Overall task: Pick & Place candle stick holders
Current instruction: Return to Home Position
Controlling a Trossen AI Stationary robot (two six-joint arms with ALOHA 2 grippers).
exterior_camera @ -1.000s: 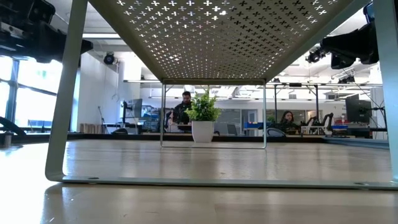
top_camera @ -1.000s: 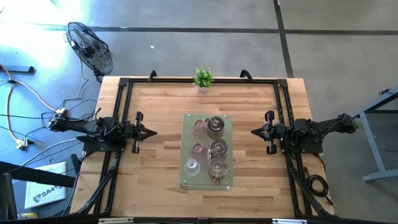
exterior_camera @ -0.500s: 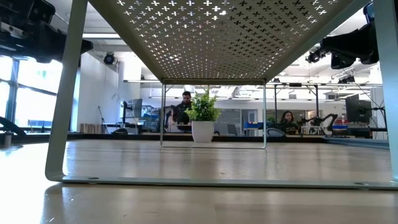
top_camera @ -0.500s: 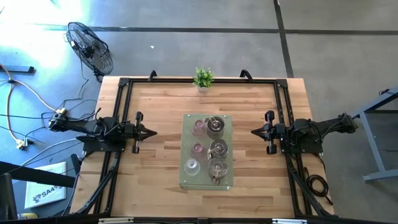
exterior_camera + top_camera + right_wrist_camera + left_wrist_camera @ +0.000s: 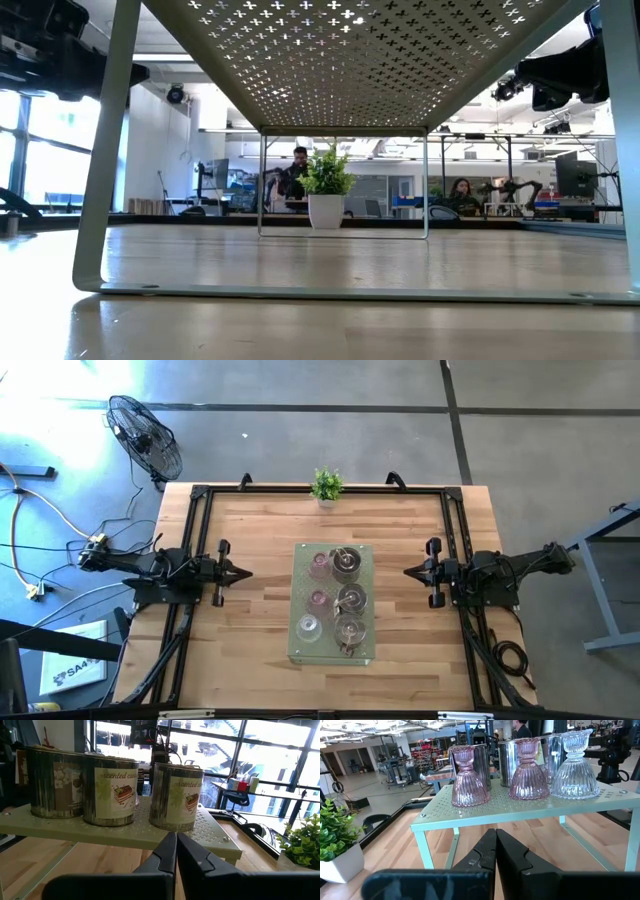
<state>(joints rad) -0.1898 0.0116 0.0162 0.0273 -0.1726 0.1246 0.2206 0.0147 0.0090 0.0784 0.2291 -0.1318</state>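
Six holders (image 5: pixel 347 564) all up on the green perforated shelf (image 5: pixel 366 550) mid-table: left gripper (image 5: pixel 245 572) pinched together, empty, well clear to its left; three ribbed glass holders (image 5: pixel 527 770) likely fragile and slick, take at the waist; three silver scented tins (image 5: pixel 170 795) stiffer, grip the wall; right gripper (image 5: pixel 407 571) pinched together, well right.

A perforated green shelf (image 5: pixel 300 595) occupies the centre of the table (image 5: pixel 255 530), its top crowded with six candle stick holders (image 5: pixel 345 563); the space beneath is open. Bare wood lies free at nine and three o'clock. A potted plant (image 5: pixel 326 485) stands at twelve.
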